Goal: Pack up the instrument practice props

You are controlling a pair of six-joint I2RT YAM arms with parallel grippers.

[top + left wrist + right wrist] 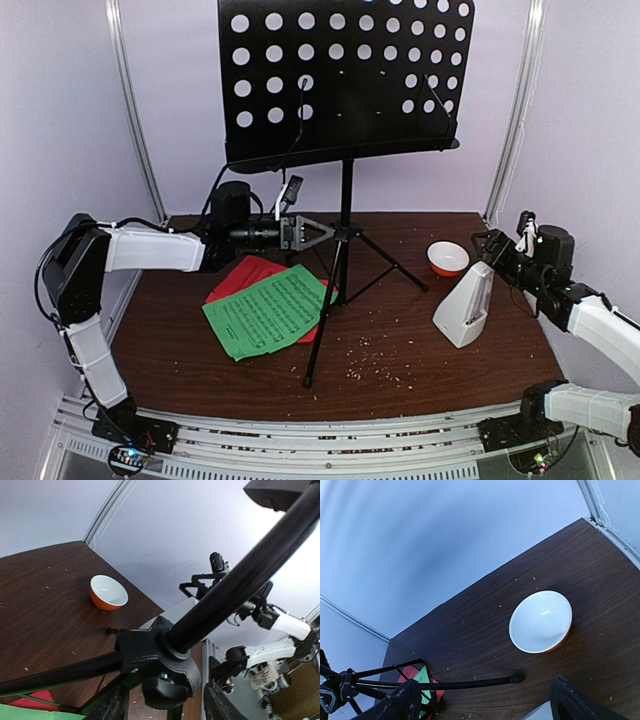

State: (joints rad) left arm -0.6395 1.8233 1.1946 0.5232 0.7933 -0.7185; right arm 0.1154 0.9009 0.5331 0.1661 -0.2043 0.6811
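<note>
From above, the music stand (350, 100) is seen at the middle of the bench (420, 350). The green and red music sheets (265, 312) are laid left of its legs, and the metronome (463, 308) and a bowl (447, 258) to its right. The left hand (318, 235) is held at its hub.

In the left wrist view, the hub (160, 662) is framed by the fingers (110, 705); a grip cannot be told.

In the right wrist view, the right hand (485, 692) is spread wide and empty, a stand leg (470, 683) beyond it.

Upright music stand (360, 135), green sheet (268, 312) left, metronome (463, 305) right
</note>
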